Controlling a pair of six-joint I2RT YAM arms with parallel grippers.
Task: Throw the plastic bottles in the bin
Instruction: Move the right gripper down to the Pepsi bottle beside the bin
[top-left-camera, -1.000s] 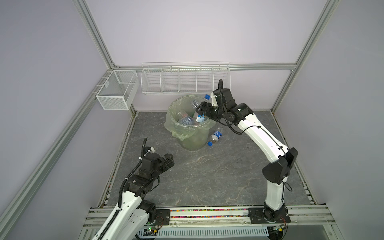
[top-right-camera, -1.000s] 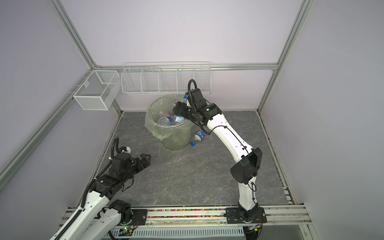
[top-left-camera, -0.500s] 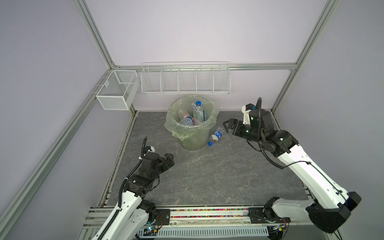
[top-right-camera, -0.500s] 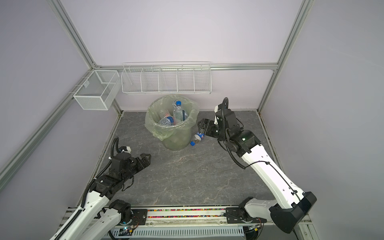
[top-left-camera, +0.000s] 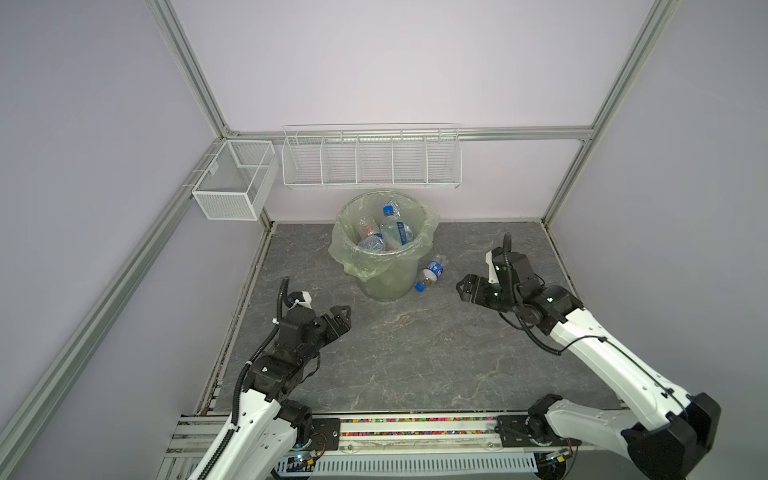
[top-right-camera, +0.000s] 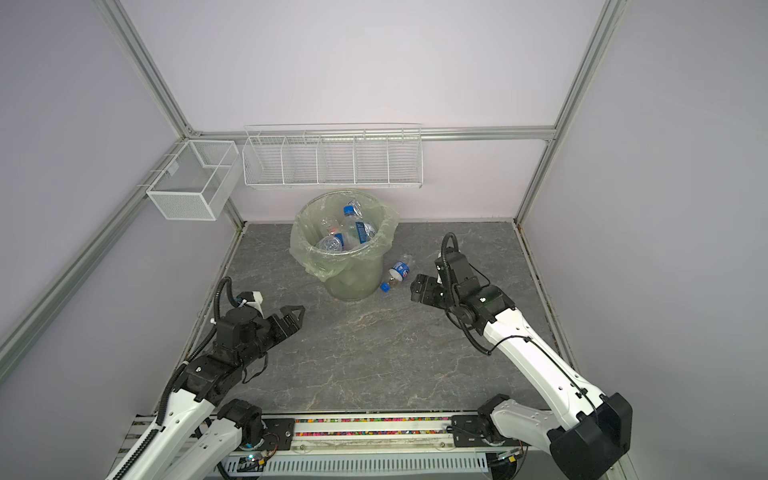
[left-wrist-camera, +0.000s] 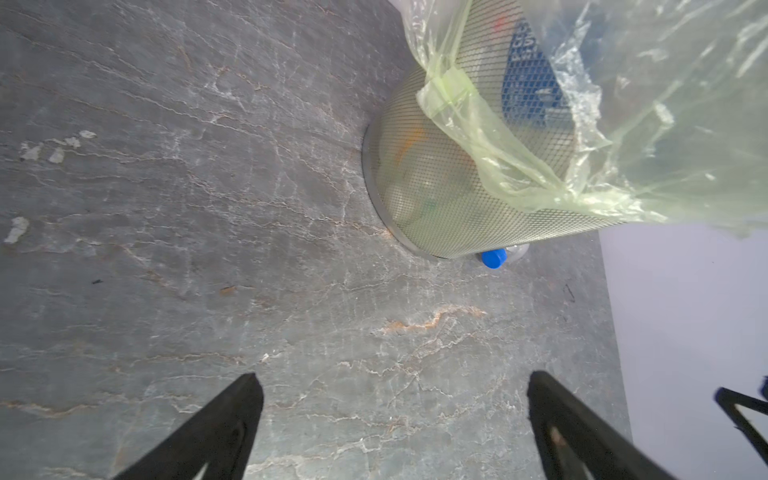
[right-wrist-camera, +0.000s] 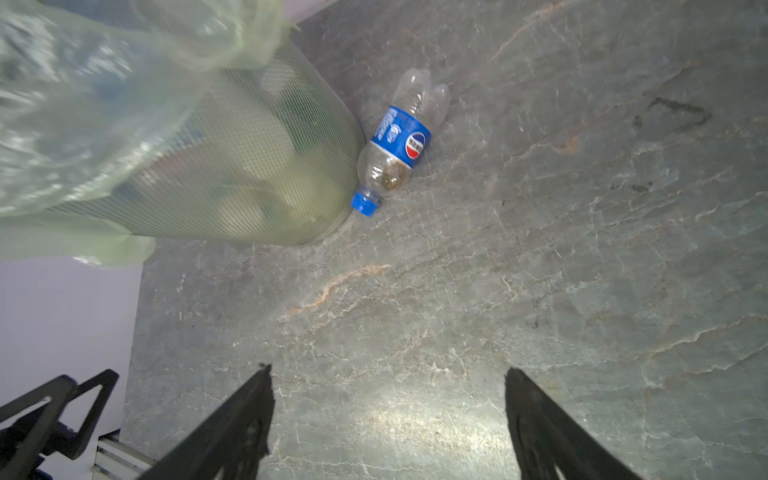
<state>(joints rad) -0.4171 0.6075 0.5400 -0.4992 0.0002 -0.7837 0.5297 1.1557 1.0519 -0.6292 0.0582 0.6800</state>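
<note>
1. The right hand (top-left-camera: 462, 289) had released a bottle into the bin (top-left-camera: 386, 284) and come away. A second before, it hung at the rim with a blue-capped bottle at its fingers. Now that blue-capped bottle (top-left-camera: 394, 226) leaned inside the bin among the others, cap up.
2. In the right wrist view the right hand (right-wrist-camera: 388, 374) had its fingers wide apart, with only bare tabletop (right-wrist-camera: 540, 270) between them.
3. Compared with half a second earlier, the right hand had dropped lower and drawn back toward the robot's side. It ended to the right of the bin, apart from it.
4. One bottle remained outside. The loose bottle (top-left-camera: 432, 272), with its blue label and blue cap, lay on its side on the tabletop just beside the foot of the bin, seemingly touching it, cap toward the robot. It lay where it had in both earlier pictures.
5. The left hand (top-left-camera: 343, 319) had not shifted. It hovered low to the left of the bin, fingers wide apart and empty.
6. The task looked nearly finished, since the loose bottle was the only one visible outside the bin. The right hand faced it and seemed best placed to take it. The bottle's closeness to the bin wall could crowd one finger.
</note>
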